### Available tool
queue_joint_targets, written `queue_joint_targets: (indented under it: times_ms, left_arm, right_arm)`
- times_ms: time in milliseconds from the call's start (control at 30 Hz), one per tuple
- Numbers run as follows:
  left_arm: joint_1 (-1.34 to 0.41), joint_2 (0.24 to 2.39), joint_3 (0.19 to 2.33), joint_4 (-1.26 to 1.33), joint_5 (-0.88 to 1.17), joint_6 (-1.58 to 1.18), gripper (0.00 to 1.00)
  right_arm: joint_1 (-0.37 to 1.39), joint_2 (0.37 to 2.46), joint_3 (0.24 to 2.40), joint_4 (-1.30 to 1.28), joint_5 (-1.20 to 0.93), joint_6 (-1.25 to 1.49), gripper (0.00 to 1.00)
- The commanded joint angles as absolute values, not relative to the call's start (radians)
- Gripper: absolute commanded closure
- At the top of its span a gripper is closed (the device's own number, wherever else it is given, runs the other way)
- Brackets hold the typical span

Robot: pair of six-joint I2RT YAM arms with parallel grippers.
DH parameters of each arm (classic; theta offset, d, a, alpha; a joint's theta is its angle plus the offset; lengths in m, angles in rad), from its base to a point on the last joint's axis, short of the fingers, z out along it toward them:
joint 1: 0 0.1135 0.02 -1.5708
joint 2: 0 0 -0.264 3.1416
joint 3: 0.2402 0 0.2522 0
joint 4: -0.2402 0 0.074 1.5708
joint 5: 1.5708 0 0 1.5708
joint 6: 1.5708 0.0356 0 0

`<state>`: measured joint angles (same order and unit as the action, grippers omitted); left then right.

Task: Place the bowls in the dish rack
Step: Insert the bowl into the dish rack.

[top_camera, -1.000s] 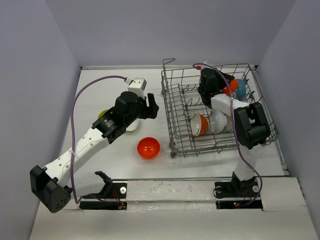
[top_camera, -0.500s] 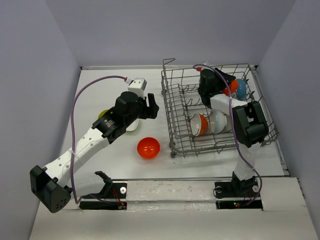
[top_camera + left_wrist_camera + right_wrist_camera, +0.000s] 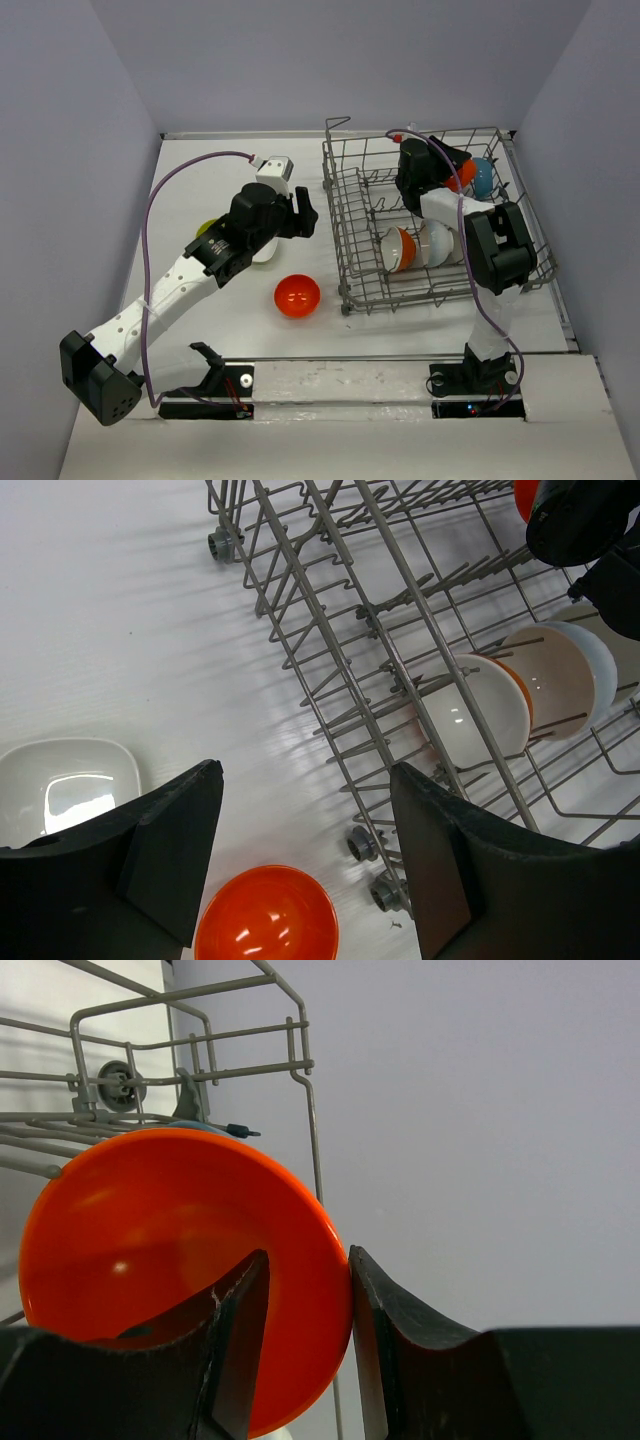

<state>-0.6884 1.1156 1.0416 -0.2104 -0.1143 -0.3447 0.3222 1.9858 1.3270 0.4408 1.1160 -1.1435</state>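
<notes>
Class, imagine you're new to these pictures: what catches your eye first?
A glossy orange bowl sits in the open on the white table, beside the grey dish rack. At the rack's far end, a second orange bowl has its rim between the fingers of the right claw.

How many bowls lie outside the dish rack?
3: orange bowl left of the dish rack; squarish white bowl and yellow-green bowl partly under the left arm, which may hide others.

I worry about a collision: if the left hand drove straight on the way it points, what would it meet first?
The left hand would likely meet the dish rack's wires first, though depth is unclear.
</notes>
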Motion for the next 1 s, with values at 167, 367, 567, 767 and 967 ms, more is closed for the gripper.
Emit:
queue_joint_targets:
  times_ms: [167,367,567,767,967]
  left_arm:
    - [-0.696,1.114,1.040,-0.186,-0.127,-0.331,0.23]
    - [-0.696,1.111,1.040,-0.186,-0.129,-0.331,0.23]
    - [-0.696,1.111,1.040,-0.186,-0.127,-0.331,0.23]
    - [-0.696,1.111,1.040,-0.186,-0.127,-0.330,0.23]
    - [-0.696,1.111,1.040,-0.186,-0.127,-0.331,0.23]
  right_arm:
    - [0.342,2.005,1.322,0.390,1.060,-1.088,0.57]
    - [0.351,1.999,1.316,0.390,1.043,-1.075,0.57]
    - [0.360,2.005,1.319,0.374,1.029,-1.049,0.57]
    - [0.370,2.014,1.331,0.364,1.022,-1.022,0.57]
    - [0.370,2.026,1.335,0.354,1.014,-1.003,0.57]
